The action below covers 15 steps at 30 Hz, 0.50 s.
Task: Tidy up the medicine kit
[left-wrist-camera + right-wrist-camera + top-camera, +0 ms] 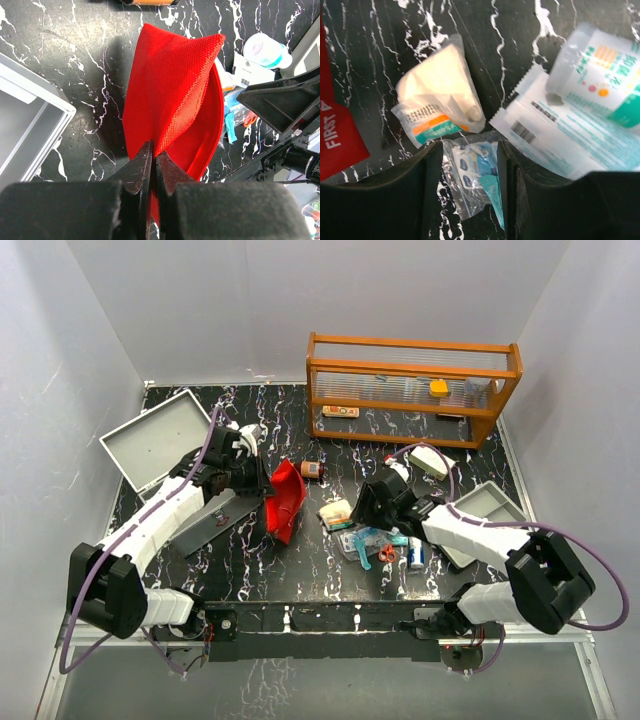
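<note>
The medicine kit lies open at the table's far left, lid tipped back; the left arm crosses its lower half and hides much of the inside. Just right of it, the left gripper is pinched tight on the rim of the red pouch, whose mouth gapes; its contents cannot be made out. At centre, the right gripper stands parted, jaws either side of a clear blue-printed packet; whether they press it is unclear. A gauze packet lies beside it. The orange shelf rack holds a yellow item, blurred behind its ribbed panel. The right arm partly covers the grey tray.
</note>
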Tool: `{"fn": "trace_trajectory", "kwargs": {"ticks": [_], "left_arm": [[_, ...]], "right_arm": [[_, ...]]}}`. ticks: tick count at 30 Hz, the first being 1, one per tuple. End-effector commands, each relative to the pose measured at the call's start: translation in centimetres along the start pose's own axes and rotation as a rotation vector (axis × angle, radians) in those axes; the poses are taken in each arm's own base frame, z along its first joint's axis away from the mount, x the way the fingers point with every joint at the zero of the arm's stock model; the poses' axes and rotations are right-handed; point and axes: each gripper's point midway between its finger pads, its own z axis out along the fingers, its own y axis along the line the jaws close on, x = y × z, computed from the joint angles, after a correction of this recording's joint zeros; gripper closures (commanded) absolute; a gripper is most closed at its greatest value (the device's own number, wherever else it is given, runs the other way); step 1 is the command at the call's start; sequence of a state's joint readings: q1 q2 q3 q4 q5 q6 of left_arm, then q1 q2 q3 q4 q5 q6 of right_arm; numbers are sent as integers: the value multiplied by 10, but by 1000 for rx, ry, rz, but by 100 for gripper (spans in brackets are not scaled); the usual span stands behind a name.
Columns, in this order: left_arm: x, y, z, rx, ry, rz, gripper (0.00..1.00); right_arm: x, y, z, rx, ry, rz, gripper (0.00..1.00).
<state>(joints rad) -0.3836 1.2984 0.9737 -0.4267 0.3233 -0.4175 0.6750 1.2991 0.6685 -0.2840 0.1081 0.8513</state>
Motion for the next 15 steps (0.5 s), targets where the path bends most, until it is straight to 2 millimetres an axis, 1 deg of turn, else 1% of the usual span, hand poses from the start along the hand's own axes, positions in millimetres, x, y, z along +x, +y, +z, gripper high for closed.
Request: {"fn": "trace_trajectory", "kwargs": {"ticks": [1,3,5,8,10,12,13,14,15], "left_arm": [[-14,-15,-1,44,-12,8,100],[-17,-13,2,31,-15,10,100],[-23,-9,3,5,-36,1,100],[-28,-13,4,22,-41,11,100],[-29,-18,2,38,-34,17,100],[-26,-15,9,35,-8,8,100],[-25,-15,10,37,-2,7,100],[-24,-15,11,39,2,6,100],[-23,-14,12,39,6,4,100]], "right_arm": [[-37,43,-4,-142,-72,-79,56],[-40,38,2,-119,-69,-116,60],[-50,32,5,-72,-93,-193,63],[-59,31,9,-57,-81,-308,61],[-55,34,12,-86,-29,-350,57],[-48,34,17,-131,25,-369,55],[-45,33,20,-141,47,-371,56],[-43,32,22,-150,64,-377,60],[-41,32,23,-161,75,-387,63]]}}
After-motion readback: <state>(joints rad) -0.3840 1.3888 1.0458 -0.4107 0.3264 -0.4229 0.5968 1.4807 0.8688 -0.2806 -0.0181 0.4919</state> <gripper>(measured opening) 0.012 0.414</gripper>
